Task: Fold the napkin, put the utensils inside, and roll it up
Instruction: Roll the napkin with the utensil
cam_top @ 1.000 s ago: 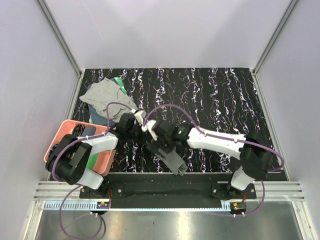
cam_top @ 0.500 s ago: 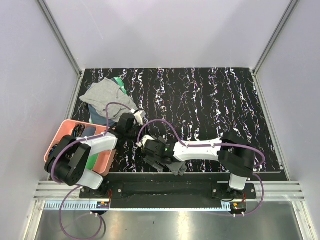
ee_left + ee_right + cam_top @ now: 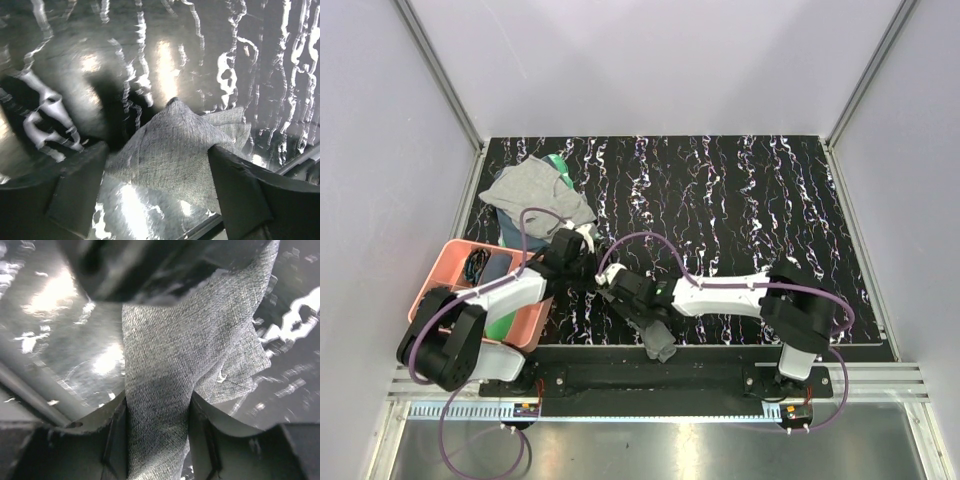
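Since a second ago the right arm has drawn back toward the near edge. The right gripper (image 3: 157, 422) is now closing on the dark charcoal-grey cloth napkin (image 3: 658, 338), and the left gripper (image 3: 157, 152) stands spread, holding nothing, over a peak of the cloth. The napkin lies bunched at the near edge of the black marbled worktop (image 3: 750, 200), so folding seems barely begun. Next it likely needs a hem or corner found and the cloth drawn out flat. The two metal spoons cannot be made out in any view. The right arm hides most of the napkin from above.
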`<state>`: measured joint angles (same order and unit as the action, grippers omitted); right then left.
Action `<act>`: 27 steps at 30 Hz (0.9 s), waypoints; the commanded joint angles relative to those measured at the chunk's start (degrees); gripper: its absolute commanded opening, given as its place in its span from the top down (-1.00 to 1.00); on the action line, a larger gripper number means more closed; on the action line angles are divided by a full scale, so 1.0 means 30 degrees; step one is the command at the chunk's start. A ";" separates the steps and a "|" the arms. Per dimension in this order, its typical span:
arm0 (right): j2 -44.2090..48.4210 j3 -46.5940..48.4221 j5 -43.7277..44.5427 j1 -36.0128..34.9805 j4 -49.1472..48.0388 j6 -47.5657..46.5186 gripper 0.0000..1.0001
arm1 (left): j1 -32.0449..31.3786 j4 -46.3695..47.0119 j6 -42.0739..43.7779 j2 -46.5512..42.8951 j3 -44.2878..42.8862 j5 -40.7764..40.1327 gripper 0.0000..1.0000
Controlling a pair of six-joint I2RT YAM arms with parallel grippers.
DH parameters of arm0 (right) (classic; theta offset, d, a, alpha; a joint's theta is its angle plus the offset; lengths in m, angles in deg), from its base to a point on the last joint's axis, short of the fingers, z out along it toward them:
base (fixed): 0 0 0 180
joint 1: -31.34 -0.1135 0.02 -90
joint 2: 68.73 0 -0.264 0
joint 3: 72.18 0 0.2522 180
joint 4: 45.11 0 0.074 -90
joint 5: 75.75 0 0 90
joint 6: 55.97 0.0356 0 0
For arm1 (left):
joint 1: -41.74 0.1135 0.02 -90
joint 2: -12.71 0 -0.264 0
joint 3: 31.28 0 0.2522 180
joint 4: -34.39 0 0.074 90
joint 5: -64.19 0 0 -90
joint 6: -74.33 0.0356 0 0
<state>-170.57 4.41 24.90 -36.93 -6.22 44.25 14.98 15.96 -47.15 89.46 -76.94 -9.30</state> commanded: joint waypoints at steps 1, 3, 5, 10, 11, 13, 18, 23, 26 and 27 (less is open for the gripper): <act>0.0254 -0.1634 -0.5530 0.2943 -0.0079 0.0580 0.05 | -0.0161 -0.0757 0.0446 -0.2989 -0.0236 0.1059 -0.83; 0.0867 -0.2074 -0.7205 0.3739 -0.0550 0.0024 0.04 | -0.0015 -0.0788 0.0504 -0.3579 0.0115 0.0854 -0.87; 0.1075 -0.2163 -0.8967 0.4795 -0.0845 -0.0589 0.05 | 0.0073 -0.0818 0.0621 -0.4224 0.0378 0.0795 -0.88; 0.0492 -0.1900 -1.2302 0.6290 -0.0787 -0.1705 0.06 | 0.0074 -0.0177 0.0622 -0.5426 0.0906 0.0618 -0.89; 0.0316 -0.1755 -1.2601 0.6698 -0.0787 -0.1939 0.06 | 0.0074 0.0088 0.0680 -0.5572 0.1139 0.0590 -0.89; -0.0123 -0.1578 -1.3332 0.7023 -0.0729 -0.2087 0.07 | 0.0074 0.0673 0.0797 -0.5808 0.1287 0.0823 -0.90; -0.0798 -0.1109 -1.4126 0.8136 -0.0611 -0.2146 0.07 | 0.0074 0.1319 0.0828 -0.4407 0.1346 0.1731 -0.85; -0.1500 -0.0729 -1.6117 0.9161 -0.0640 -0.2321 0.08 | 0.0074 0.3574 0.0300 -0.2939 0.1640 0.2055 -0.74; -0.2085 -0.0437 -1.7727 0.9981 -0.0640 -0.2527 0.09 | 0.0045 0.4425 0.0241 -0.2090 0.1406 0.2055 -0.71; -0.2233 -0.0348 -1.8108 1.0215 -0.0611 -0.2556 0.10 | 0.0073 0.4601 0.0241 -0.1681 0.1347 0.2083 -0.68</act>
<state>-174.33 1.35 -23.95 -8.91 -8.87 38.72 15.20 22.04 -46.12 81.98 -72.28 -4.75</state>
